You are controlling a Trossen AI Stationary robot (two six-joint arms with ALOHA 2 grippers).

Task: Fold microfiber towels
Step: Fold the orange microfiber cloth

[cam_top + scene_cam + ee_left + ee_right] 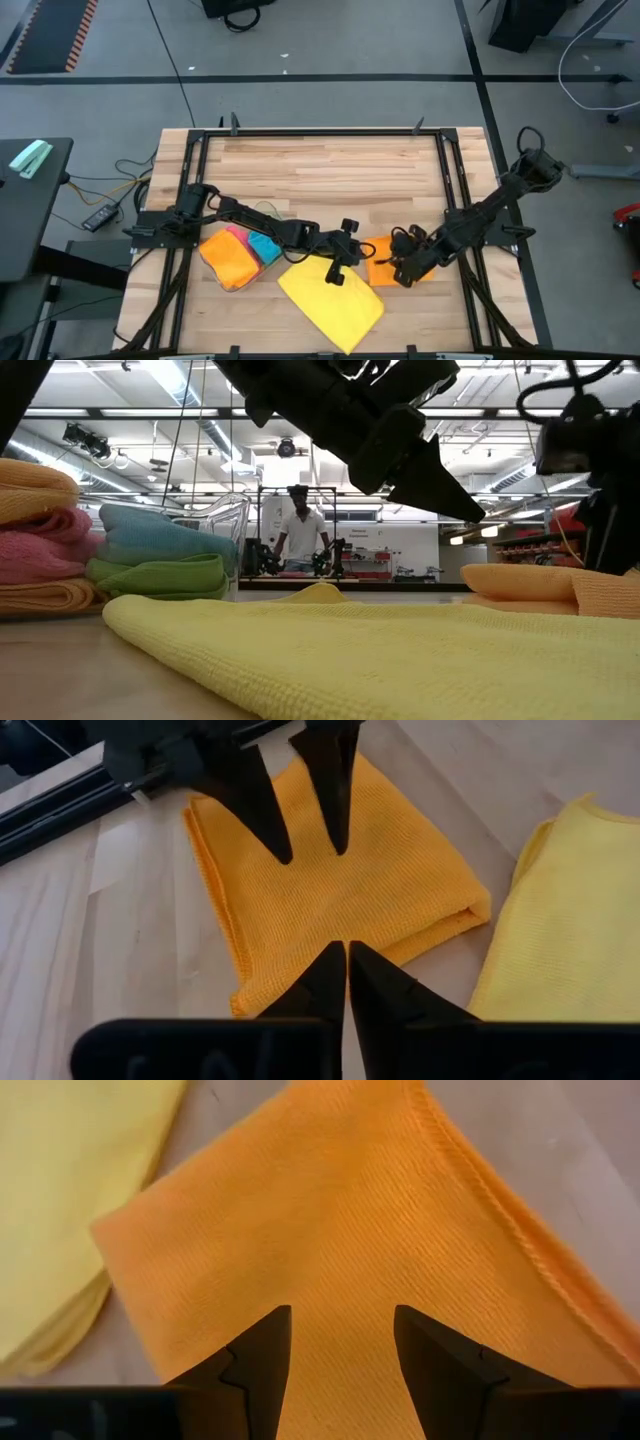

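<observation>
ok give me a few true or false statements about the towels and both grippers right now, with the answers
1. The right gripper is open above the folded orange towel. True.
2. The left gripper is wide open. False: its fingers are shut, tips together.
3. The yellow towel lies on the table between the towel pile and the orange towel. True.
4. The yellow towel is stacked on top of the pile. False: it lies apart on the wooden table.
5. The left gripper grips the yellow towel. False: it holds nothing.

wooden table (330,170) | clear tray (225,520) | person (300,530) in background
</observation>
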